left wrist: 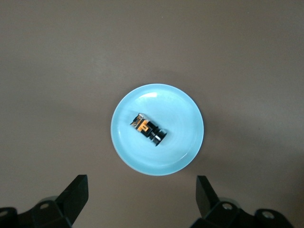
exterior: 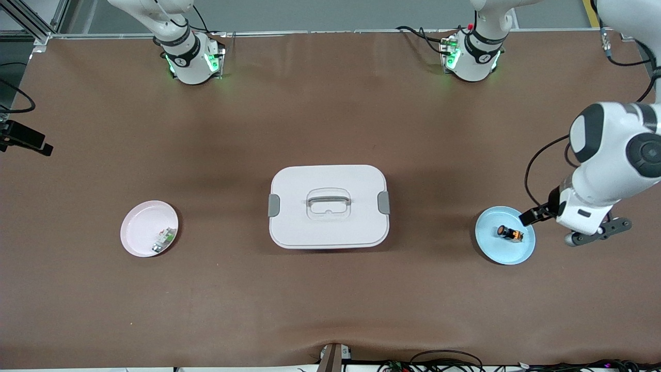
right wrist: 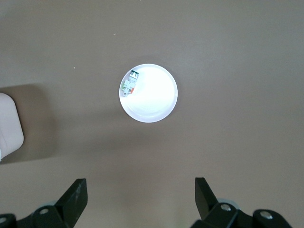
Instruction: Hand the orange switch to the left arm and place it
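The orange switch (exterior: 510, 233) lies on its side on a blue plate (exterior: 508, 256) toward the left arm's end of the table. In the left wrist view the switch (left wrist: 147, 128) sits near the middle of that plate (left wrist: 183, 152). My left gripper (exterior: 557, 217) hangs open and empty in the air beside the plate; in its own view the left gripper (left wrist: 141, 192) is clear of the plate's rim. My right gripper (right wrist: 140, 192) is open and empty, high over the table near a pink plate (right wrist: 156, 102); its fingers show at the left edge of the front view. The white box (exterior: 328, 205) stands mid-table between the two plates.
The pink plate (exterior: 139, 227) toward the right arm's end holds a whitish-green small part (exterior: 164, 241), also seen in the right wrist view (right wrist: 129, 83). A corner of the box (right wrist: 9, 126) shows in that view. Both arm bases stand along the edge farthest from the front camera.
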Motion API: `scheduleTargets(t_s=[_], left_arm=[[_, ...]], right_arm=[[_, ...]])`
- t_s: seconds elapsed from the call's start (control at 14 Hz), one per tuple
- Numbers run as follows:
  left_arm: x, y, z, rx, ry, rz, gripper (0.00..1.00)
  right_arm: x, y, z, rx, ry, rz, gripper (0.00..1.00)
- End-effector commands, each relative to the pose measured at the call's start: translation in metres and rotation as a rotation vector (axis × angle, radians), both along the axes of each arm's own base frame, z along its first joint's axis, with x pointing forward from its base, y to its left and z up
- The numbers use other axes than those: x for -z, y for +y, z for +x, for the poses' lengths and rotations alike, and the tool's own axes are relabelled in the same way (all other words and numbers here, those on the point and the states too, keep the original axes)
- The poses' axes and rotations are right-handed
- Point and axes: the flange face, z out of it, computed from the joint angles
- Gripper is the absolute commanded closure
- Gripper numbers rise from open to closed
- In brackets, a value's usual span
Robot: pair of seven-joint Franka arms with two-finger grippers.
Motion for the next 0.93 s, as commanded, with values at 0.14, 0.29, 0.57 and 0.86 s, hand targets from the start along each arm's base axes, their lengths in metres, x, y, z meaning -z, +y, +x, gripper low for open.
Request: scheduleTargets(t_s=[0.14, 0.29, 0.57, 0.86], left_arm=[[-0.076, 0.002, -0.030, 0.121, -0.012, 0.030, 0.00], [-0.095, 0.004, -0.034, 0.106, -0.035, 0.015, 0.00], [-0.116, 0.005, -0.045, 0.119, -0.042, 0.023, 0.00], [-0.132, 0.004, -0.054, 0.129, -0.044, 0.016, 0.00]], right_arm=[[-0.005, -0.002, 0.001, 0.024, -0.010, -0.001, 0.00], [-0.004, -0.002, 0.001, 0.023, -0.010, -0.001, 0.00], [-0.004, -0.004, 0.001, 0.027, -0.010, -0.002, 0.00], [-0.004, -0.007, 0.000, 0.032, -0.010, 0.000, 0.00]])
